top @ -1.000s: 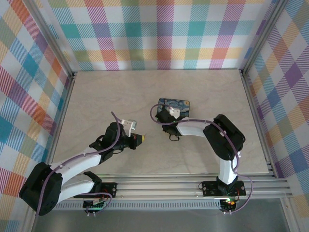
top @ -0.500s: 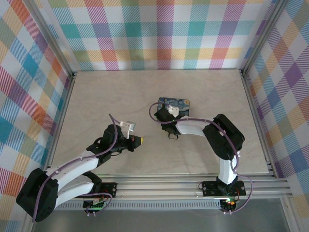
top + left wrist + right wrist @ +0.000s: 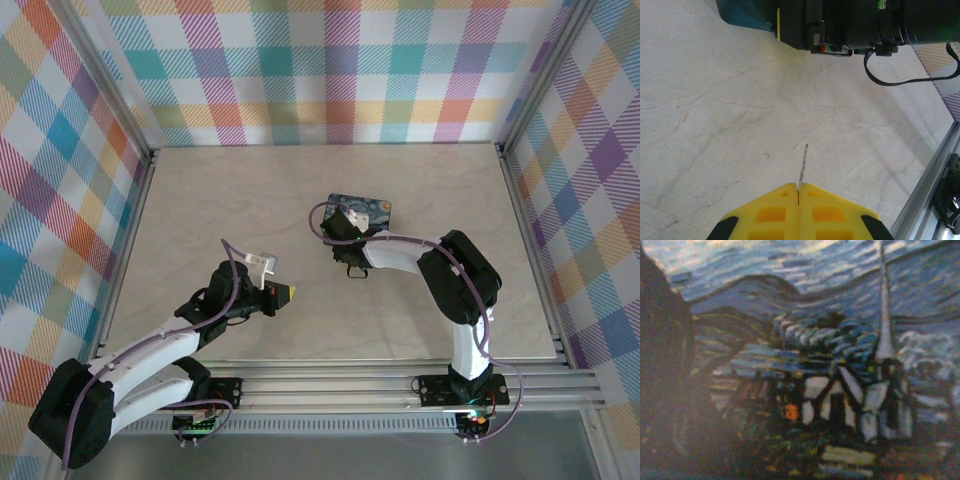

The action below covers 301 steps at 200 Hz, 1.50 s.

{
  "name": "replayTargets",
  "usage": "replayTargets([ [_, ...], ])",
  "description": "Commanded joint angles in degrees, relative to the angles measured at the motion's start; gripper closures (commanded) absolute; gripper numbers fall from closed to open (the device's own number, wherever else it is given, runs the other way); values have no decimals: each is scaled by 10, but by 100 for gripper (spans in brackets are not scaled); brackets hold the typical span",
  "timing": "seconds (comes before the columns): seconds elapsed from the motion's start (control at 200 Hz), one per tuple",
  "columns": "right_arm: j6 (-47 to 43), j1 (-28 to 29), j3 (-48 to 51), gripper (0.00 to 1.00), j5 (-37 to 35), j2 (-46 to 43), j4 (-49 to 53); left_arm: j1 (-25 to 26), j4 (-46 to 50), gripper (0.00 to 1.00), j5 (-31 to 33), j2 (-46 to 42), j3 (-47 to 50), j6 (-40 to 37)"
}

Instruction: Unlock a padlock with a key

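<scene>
My left gripper (image 3: 288, 292) is shut on the key (image 3: 801, 167), a thin grey blade that sticks out from between the yellow fingertips (image 3: 775, 210) well above the bare tabletop. My right gripper (image 3: 340, 228) is down on the near-left part of the dark-blue starry-night tin (image 3: 372, 208). The tin's painted lid (image 3: 800, 360) sits blurred and very close in the right wrist view, where no fingers show. The padlock is hidden. In the left wrist view the right arm's black wrist body (image 3: 850, 25) and a corner of the tin (image 3: 742, 15) lie ahead of the key.
The pale marble tabletop (image 3: 250, 200) is open around both arms. Aluminium rails (image 3: 400, 375) run along the near edge and plaid walls close in the other sides. A black cable (image 3: 900, 70) loops below the right wrist.
My left arm has drawn back slightly left and nearer with the key. The right wrist has shifted back with the tin, which now sits a little farther back.
</scene>
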State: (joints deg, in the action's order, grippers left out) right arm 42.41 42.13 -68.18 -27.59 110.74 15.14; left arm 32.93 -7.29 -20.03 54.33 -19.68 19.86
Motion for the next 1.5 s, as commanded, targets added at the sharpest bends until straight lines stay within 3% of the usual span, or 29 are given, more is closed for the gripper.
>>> replayTargets([
  [0.0, -7, -13, -6, 81, 25, 17, 11, 3, 12, 100, -2, -16, 10, -9],
  [0.21, -28, -17, -2, 100, 58, -1, 19, 3, 8, 100, -8, -13, 8, -19],
  [0.45, -38, -20, 11, 100, 149, -60, 86, 3, -4, 100, -31, 13, -17, -48],
  [0.615, -41, -30, 9, 100, 239, -114, 153, 19, -89, 100, -52, 48, -16, -43],
  [0.805, -36, -55, 9, 100, 328, -176, 217, 51, -172, 100, -25, 100, -27, -31],
  [1.155, -45, -102, -17, 100, 463, -232, 290, 128, -237, 100, 18, 209, -91, -55],
  [1.5, -35, -113, -13, 100, 503, -243, 284, 154, -337, 100, 30, 301, -113, -26],
])
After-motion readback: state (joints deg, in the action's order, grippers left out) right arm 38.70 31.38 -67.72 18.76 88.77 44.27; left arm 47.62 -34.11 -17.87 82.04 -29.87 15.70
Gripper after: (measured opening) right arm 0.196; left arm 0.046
